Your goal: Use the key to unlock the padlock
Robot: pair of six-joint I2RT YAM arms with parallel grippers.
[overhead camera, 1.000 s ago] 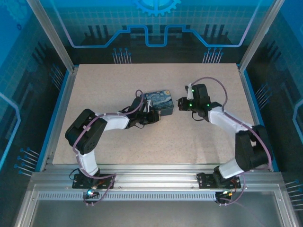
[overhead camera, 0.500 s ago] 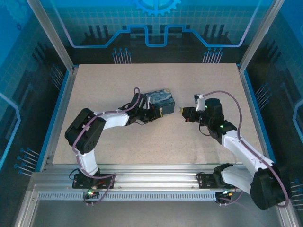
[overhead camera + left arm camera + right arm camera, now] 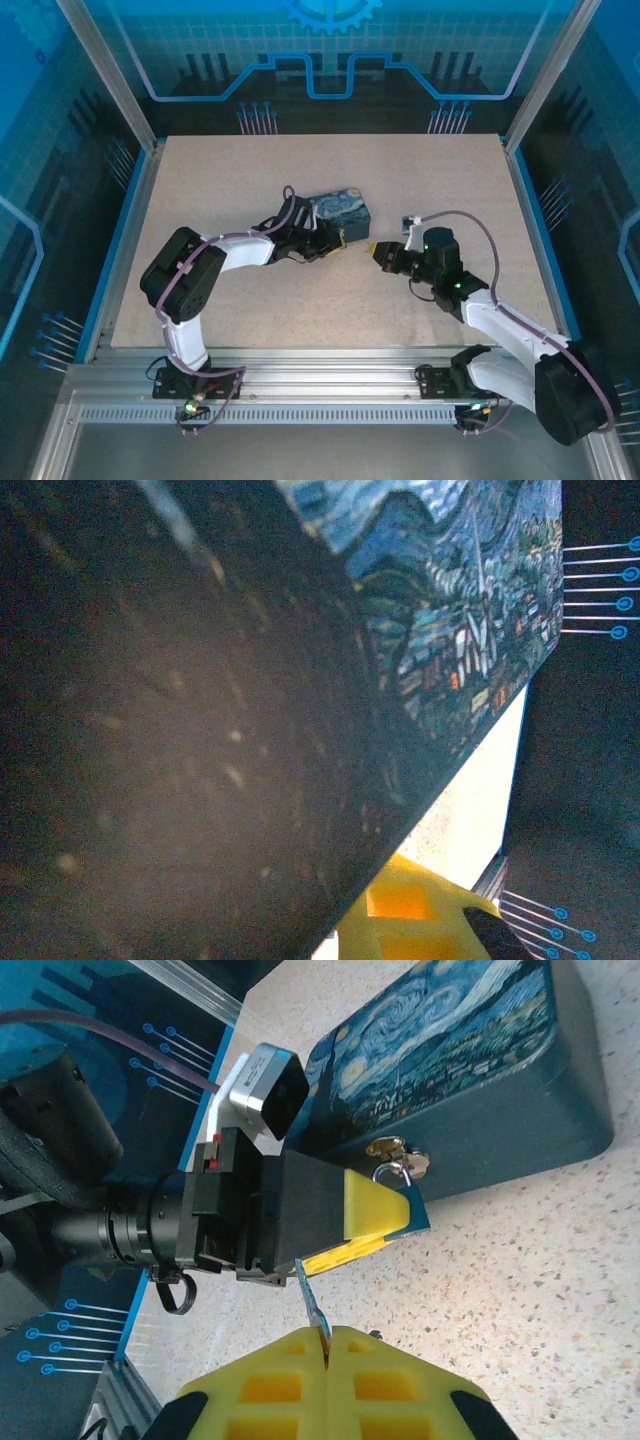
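Note:
A tin box (image 3: 450, 1050) painted with a starry night scene lies on the table, a brass hasp on its front. A small blue padlock (image 3: 425, 1218) hangs from the hasp by its silver shackle (image 3: 392, 1172). My left gripper (image 3: 400, 1228) is shut on the padlock body between yellow pads. My right gripper (image 3: 328, 1345) is shut on a thin silver key (image 3: 312, 1305), whose blade points at the left gripper, short of the padlock. From above, the left gripper (image 3: 335, 240) and right gripper (image 3: 378, 252) face each other in front of the box (image 3: 340, 208).
The dark side of the box (image 3: 470, 610) looms close in the left wrist view, with one yellow finger (image 3: 400, 920) below it. Aluminium frame rails (image 3: 330, 385) run along the near table edge; blue walls enclose the speckled table (image 3: 230, 180).
My right gripper has swung toward me with the key, ending close to the left gripper. The left arm and box have barely shifted.

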